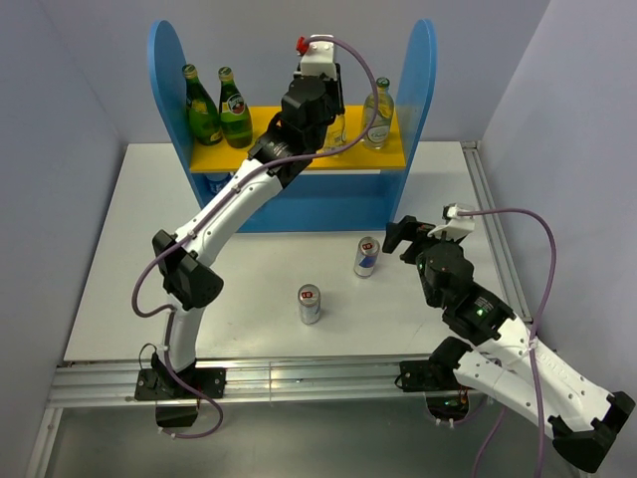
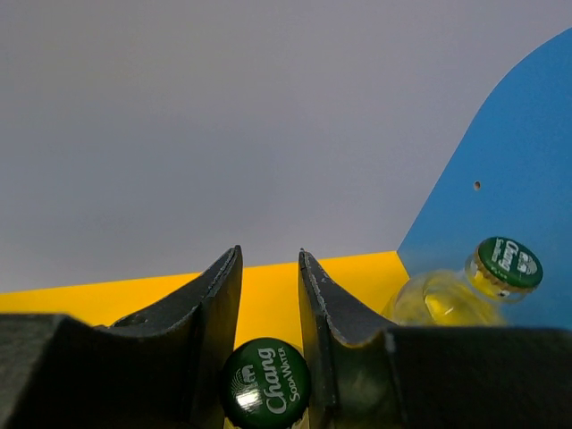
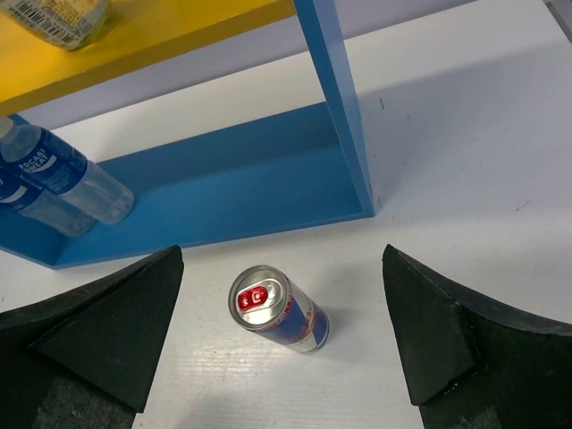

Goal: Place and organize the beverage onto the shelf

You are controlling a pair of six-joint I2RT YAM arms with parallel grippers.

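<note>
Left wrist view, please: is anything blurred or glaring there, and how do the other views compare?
Left wrist: the clear bottle's green cap is sharp, its lettering legible; the second bottle is slightly softer. Right wrist: the blue-silver can is crisp with a faint shadow, while the dark fingers show little detail. Top external: even light, soft shadows, no strong glare.

Top view: high behind the arm bases, looking down the white table to the blue-sided, yellow-boarded shelf. Left wrist: close over a clear green-capped bottle there. Right wrist: close above the slim blue-silver can, which the top view also shows.
</note>
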